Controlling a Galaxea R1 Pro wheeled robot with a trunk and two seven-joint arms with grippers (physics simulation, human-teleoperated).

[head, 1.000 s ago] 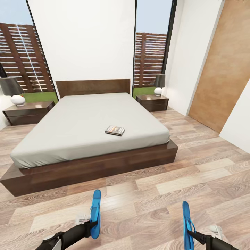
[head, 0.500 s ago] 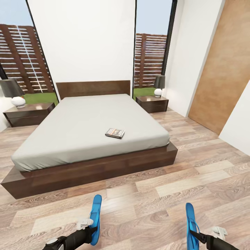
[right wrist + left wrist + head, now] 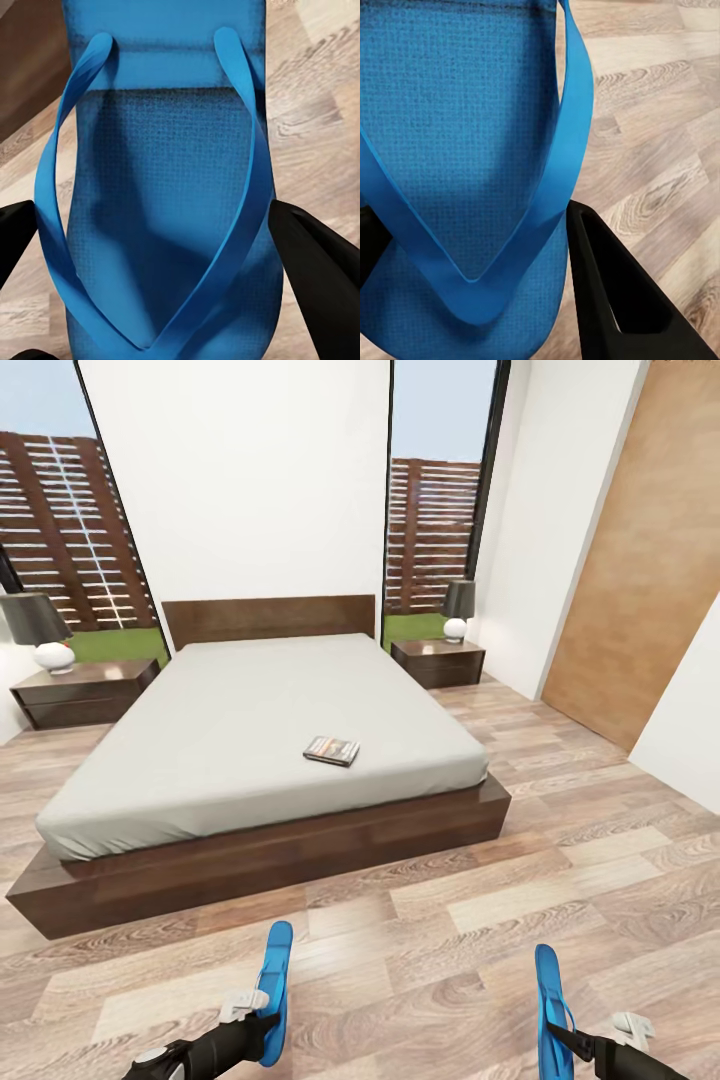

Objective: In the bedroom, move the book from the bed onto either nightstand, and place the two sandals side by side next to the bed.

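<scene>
Sandals are gripped on edge, one in the left gripper (image 3: pixel 262 1022), one in the right gripper (image 3: pixel 568 1042), before the bed (image 3: pixel 260 850), where the book (image 3: pixel 331 750) lies. Released so, they could topple apart.

arms: black sleeves, white-grey wrist blocks | left pincer (image 3: pixel 268 1022), right pincer (image 3: pixel 572 1042): black tapered fingers

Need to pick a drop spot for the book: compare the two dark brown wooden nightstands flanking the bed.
The left dark brown nightstand looks wider and nearer; the right dark brown nightstand looks smaller and farther, beside the wall. The left one's white-based lamp sits at its outer end; the right one's lamp sits toward its outer end too. Both are low and glossy-topped.
</scene>
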